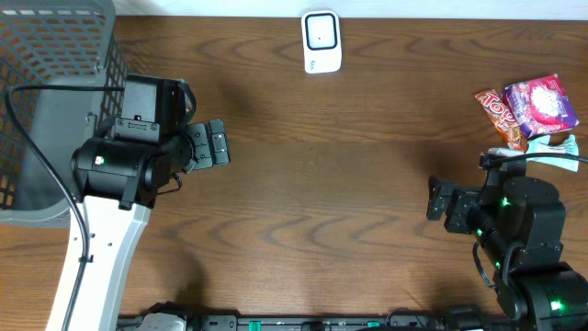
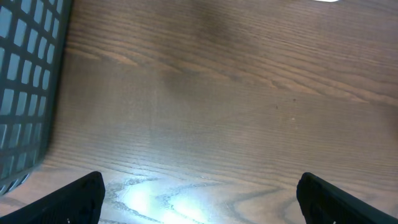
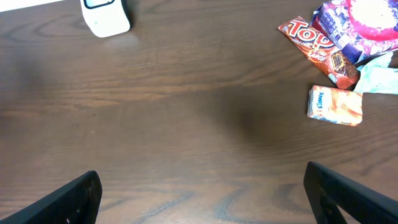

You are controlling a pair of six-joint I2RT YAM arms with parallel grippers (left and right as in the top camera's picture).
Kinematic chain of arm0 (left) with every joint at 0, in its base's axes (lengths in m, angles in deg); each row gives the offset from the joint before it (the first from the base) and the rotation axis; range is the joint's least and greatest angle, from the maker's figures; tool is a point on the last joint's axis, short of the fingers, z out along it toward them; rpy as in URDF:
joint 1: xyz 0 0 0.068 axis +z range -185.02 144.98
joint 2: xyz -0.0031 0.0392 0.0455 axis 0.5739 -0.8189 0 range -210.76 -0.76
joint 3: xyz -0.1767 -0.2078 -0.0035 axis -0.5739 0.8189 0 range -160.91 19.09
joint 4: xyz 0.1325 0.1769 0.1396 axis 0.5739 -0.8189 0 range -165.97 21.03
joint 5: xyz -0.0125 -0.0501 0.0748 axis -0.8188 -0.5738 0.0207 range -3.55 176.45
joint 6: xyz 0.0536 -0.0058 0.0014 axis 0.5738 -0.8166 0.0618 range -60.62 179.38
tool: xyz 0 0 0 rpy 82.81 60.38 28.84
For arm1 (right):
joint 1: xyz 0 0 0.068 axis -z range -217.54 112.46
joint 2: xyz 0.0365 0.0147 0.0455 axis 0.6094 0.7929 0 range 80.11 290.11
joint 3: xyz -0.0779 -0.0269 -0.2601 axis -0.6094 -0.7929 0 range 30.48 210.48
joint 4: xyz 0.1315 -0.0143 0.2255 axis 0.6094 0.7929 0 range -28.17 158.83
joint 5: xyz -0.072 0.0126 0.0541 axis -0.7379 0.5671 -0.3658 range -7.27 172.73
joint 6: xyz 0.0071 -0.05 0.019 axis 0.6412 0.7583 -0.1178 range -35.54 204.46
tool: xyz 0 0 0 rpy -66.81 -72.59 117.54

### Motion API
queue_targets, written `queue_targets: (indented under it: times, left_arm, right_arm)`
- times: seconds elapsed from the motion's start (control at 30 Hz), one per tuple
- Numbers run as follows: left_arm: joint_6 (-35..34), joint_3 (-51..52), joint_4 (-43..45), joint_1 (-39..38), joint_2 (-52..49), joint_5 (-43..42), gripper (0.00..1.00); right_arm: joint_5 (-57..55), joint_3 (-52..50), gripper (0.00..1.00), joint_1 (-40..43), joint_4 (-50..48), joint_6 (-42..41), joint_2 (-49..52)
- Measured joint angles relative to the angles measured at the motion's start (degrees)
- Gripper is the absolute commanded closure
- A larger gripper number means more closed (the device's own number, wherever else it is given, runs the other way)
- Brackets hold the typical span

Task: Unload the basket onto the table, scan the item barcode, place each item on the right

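**Both arms at rest above the table.** My left gripper (image 1: 219,144) hangs spread wide and empty over the bare wooden table (image 1: 322,184), just beside the grey mesh basket (image 1: 55,83). My right gripper (image 1: 439,200) is likewise released and holds nothing. The items to scan lie clustered at my right, ahead of the right gripper:
- an orange Top bar (image 3: 314,46)
- a purple packet (image 3: 357,22)
- a small orange packet (image 3: 336,104)
- a pale green wrapper (image 3: 379,71)

The white scanner (image 1: 322,41) stands at the far edge, well apart from them.
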Motion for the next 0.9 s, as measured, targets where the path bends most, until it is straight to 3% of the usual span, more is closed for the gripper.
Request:
queue_targets:
  times: [0.9]
  left_arm:
    - [0.0, 0.0, 0.0, 0.0, 0.0, 0.0, 0.02]
  right_arm:
    - [0.0, -0.04, 0.01, 0.0, 8.15, -0.02, 0.0]
